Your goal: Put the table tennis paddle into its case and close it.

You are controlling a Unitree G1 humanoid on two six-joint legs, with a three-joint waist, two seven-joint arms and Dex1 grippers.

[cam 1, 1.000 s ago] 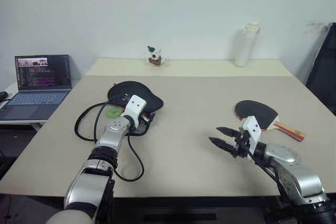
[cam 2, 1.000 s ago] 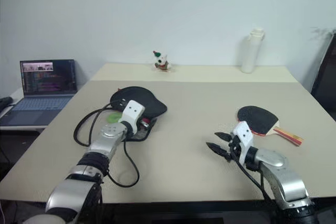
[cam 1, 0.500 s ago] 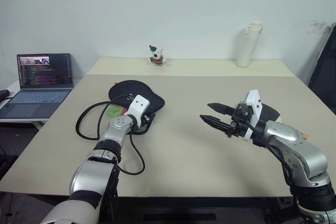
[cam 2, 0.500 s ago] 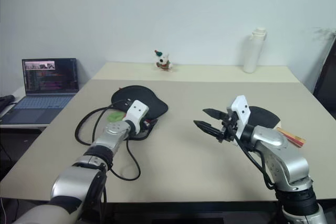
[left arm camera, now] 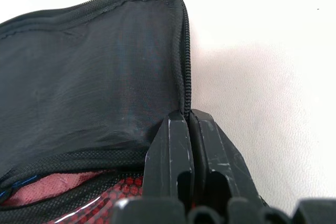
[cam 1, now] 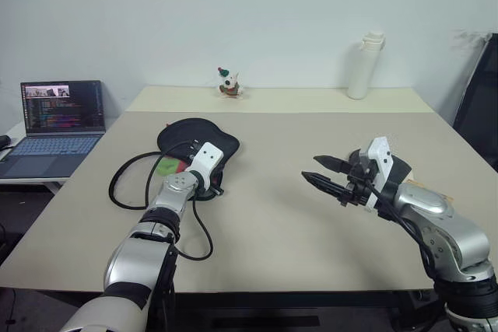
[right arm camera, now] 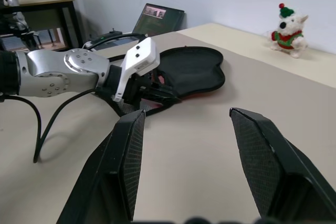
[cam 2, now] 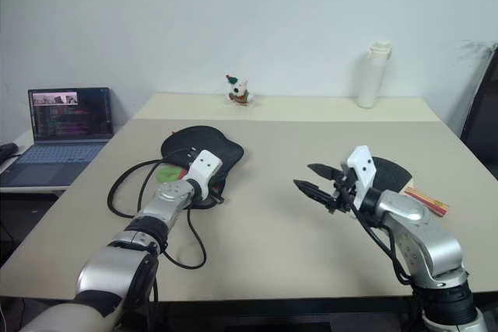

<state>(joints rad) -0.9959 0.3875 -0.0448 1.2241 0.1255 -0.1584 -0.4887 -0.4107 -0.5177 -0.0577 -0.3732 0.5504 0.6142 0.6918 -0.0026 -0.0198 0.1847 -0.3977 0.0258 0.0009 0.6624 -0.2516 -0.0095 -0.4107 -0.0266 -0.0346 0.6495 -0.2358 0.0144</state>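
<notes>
The case (cam 1: 198, 138) lies on the table's left half, a soft black pouch with its zip edge parted and red lining showing inside (left arm camera: 121, 190). My left gripper (cam 1: 215, 179) is shut on the case's near zip edge, and its two fingers (left arm camera: 173, 145) press together on the black flap (left arm camera: 89, 77). The table tennis paddle (cam 2: 391, 171) lies flat on the right half, black face up, with its striped handle (cam 2: 427, 201) pointing right. My right gripper (cam 2: 313, 178) hovers open above the table just left of the paddle, holding nothing and aimed toward the case (right arm camera: 191, 69).
A black cable (cam 1: 128, 188) loops over the table beside my left arm. A small toy dog (cam 1: 228, 83) and a white bottle (cam 1: 363, 68) stand on the far table. A laptop (cam 1: 58, 114) sits on a side desk at left. A dark panel (cam 1: 481, 106) is at the right edge.
My left gripper has shut on the case's edge. My right gripper rose off the table and now hangs in front of the paddle, still open.
</notes>
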